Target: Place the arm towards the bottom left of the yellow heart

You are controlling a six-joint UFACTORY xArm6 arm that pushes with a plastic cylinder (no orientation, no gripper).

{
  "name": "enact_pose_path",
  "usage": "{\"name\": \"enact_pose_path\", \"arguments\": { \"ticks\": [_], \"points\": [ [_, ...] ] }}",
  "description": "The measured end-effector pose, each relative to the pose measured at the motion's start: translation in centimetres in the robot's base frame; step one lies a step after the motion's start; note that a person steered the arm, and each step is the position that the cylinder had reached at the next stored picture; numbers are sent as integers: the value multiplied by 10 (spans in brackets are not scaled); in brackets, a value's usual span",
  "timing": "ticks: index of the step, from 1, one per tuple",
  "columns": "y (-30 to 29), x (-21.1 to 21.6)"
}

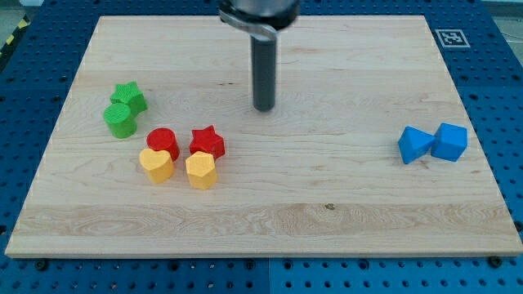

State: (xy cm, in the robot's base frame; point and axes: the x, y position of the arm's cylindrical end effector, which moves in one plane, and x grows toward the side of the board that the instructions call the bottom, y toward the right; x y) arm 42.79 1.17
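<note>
1. Camera view: a wooden table point(327, 204) is seen from above, with my tip point(264, 108) near its centre, touching no block.
2. No hand is fitted; only a dark rod is shown.
3. The yellow heart point(155, 164) is placed at 8 o'clock from my tip, well apart.
4. A red cylinder point(163, 141) is touching the heart at 12 o'clock.

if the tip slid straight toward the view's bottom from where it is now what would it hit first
Nothing, it seems: below my tip the board looks free to its bottom edge. The red star and yellow hexagon lie off to the view's left.
</note>
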Motion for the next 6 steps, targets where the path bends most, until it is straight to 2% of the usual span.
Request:
{"name": "enact_pose_path", "arguments": {
  "ticks": [3, 4, 6],
  "points": [
    [31, 161],
    [-16, 187],
    [-224, 181]
  ]
}}
